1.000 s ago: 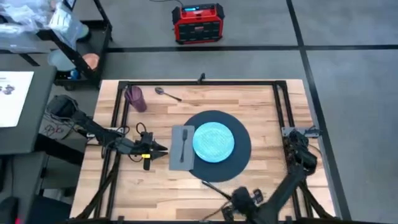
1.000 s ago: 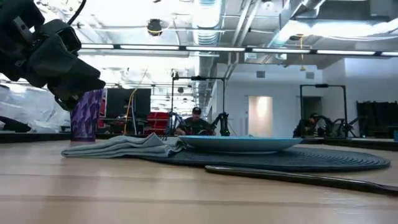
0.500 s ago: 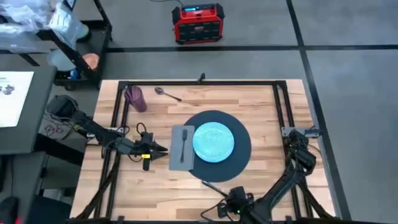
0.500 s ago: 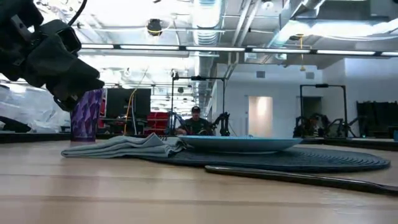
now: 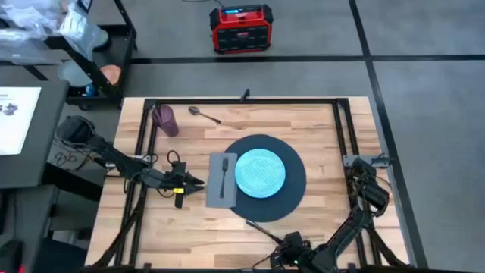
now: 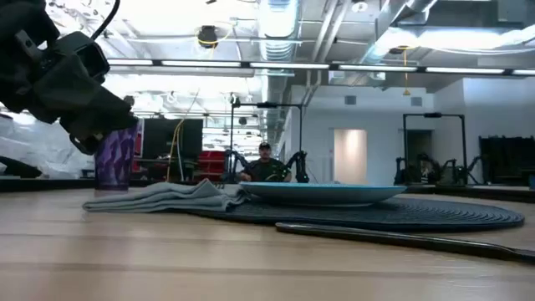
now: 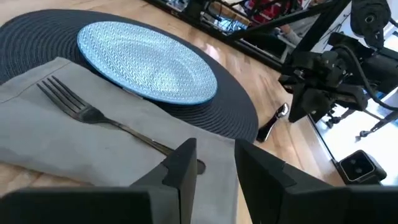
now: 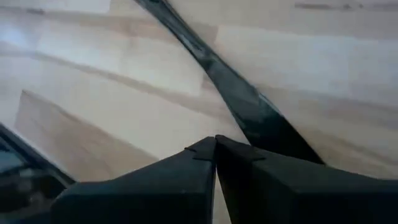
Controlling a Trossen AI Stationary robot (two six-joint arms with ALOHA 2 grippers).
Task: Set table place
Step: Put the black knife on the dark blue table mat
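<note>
On the wooden table [image 5: 318, 129] lies the place, a round dark mat [image 5: 297, 191], with a light blue plate [image 5: 261, 172] on it. A grey napkin [image 5: 222, 180] overlaps the mat's left edge, and a fork [image 7: 81, 111] lies on the napkin. A dark knife [image 5: 263, 229] lies flat on the wood near the mat's near edge. My left gripper [image 7: 214, 168] hovers open above the napkin's left edge. My right gripper [image 8: 215, 148] is shut at the knife's near end [image 8: 249, 112], close to the table's near edge. My right gripper's shut fingertips [image 8: 205, 152] stand low over the wood right beside the knife's near end, pointing along it from the near side. The right finger hides the spot, so I cannot tell whether it touches the knife. The knife lies flat on the table.
A purple cup [image 5: 164, 119] and a spoon [image 5: 203, 114] are at the table's far left. A black rail frame [image 5: 242, 101] runs along the edges. Bare wood shows right of the mat and at the near left.
My right gripper has drawn back a little toward the table's near edge, and the knife has stayed flat where it was.
</note>
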